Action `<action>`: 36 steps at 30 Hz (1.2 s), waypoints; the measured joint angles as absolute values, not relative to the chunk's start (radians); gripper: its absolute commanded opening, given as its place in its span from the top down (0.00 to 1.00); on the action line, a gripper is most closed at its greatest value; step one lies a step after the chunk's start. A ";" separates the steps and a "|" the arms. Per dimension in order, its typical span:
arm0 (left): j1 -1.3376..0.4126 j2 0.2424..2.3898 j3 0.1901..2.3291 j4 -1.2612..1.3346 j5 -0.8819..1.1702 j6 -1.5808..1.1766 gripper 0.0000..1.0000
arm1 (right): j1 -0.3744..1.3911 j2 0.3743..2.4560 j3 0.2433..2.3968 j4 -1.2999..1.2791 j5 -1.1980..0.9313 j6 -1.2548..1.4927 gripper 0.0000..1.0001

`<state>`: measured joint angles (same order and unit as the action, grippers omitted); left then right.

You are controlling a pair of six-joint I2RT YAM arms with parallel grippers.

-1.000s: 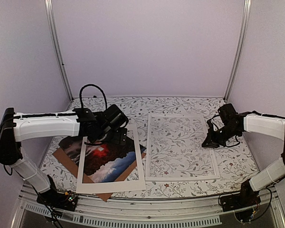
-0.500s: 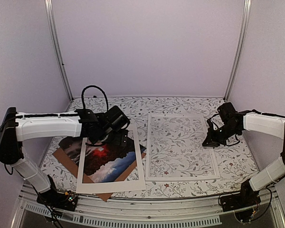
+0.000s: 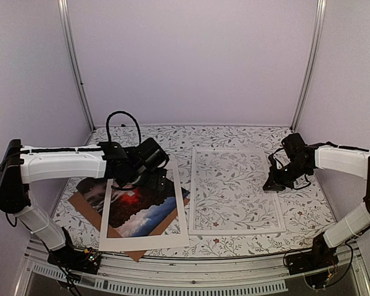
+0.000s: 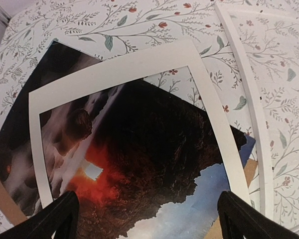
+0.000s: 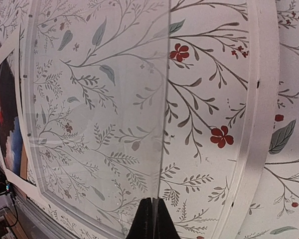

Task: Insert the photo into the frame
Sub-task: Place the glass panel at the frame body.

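The left tool [image 4: 149,219], jaws spread wide and holding nothing, hangs just above the photo [image 4: 154,164] at the lower left of the top view. The photo is a glossy dark print with a red glow. It lies skewed, pinned under a flat matte white mat [image 4: 114,74] and over a brown backing board [image 3: 89,213].

The frame [image 3: 191,191], with its thin white rim and clear pane, lies beside the stack toward the picture's right, long axis running bottom to top. The left arm is clearly nearer the photo. The right tool [image 3: 272,185], pinched shut on the clear pane's raised edge, sits at the frame's right rim. The tabletop [image 3: 234,135] is floral-patterned.
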<state>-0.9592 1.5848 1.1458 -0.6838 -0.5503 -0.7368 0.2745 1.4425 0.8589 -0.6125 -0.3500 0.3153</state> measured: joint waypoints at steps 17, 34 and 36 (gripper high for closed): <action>-0.963 1.597 1.146 -0.683 -0.550 -0.737 0.00 | 0.274 1.453 0.865 -0.619 -0.334 0.307 1.00; -0.968 1.598 1.146 -0.683 -0.550 -0.738 0.00 | 0.274 1.462 0.874 -0.626 -0.322 0.297 1.00; -0.969 1.598 1.146 -0.683 -0.550 -0.739 0.00 | 0.274 1.462 0.874 -0.627 -0.319 0.297 1.00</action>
<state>-0.9688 1.5982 1.1458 -0.6827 -0.5499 -0.7387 0.2745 1.4620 0.8742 -0.6270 -0.3191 0.2966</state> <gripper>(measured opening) 0.996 0.015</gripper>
